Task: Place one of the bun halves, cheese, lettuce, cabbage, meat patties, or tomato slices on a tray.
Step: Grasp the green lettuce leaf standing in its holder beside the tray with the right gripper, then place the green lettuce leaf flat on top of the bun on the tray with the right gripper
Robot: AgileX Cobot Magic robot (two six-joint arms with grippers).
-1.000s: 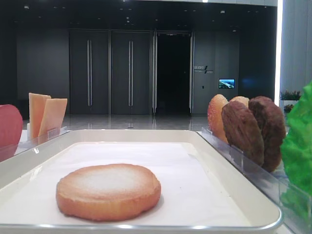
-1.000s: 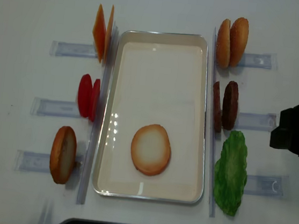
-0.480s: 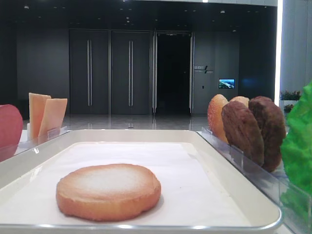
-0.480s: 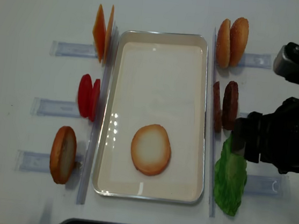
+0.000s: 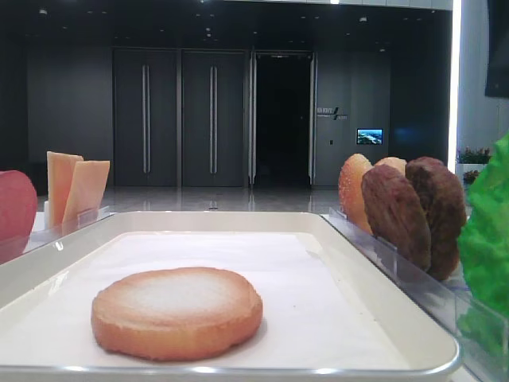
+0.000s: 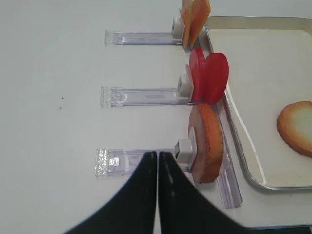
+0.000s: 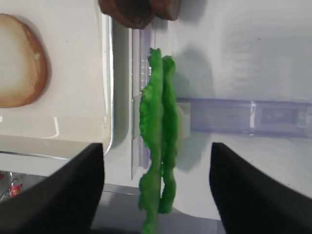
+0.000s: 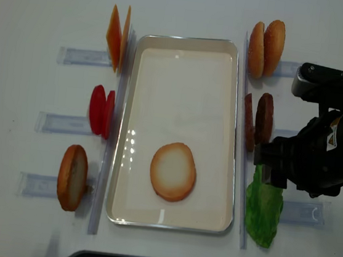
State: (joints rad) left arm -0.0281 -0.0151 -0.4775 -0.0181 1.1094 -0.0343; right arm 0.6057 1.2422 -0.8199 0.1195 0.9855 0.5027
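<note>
White table (image 8: 191, 13), tray (image 8: 191, 41), lettuce (image 8: 263, 213) beside rim

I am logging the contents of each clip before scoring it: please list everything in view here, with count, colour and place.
Cream-white rectangular tray: one, table centre, paper-lined.
Golden-brown round bun halves: four; one flat on the tray, one upright in the near left rack, two upright in the far right rack.
Pale-orange square cheese slices: two, far left rack.
Dull-red round tomato slices: two, middle left rack.
Dark brown rough meat patties: two, middle right rack.
Bright green ruffled lettuce leaves: two, near right rack.
Clear plastic racks: six, three on each side of the tray.
White table: one.
Right tool: black, open, straddling the lettuce.
Left tool: black, shut, near the left bun half.
</note>
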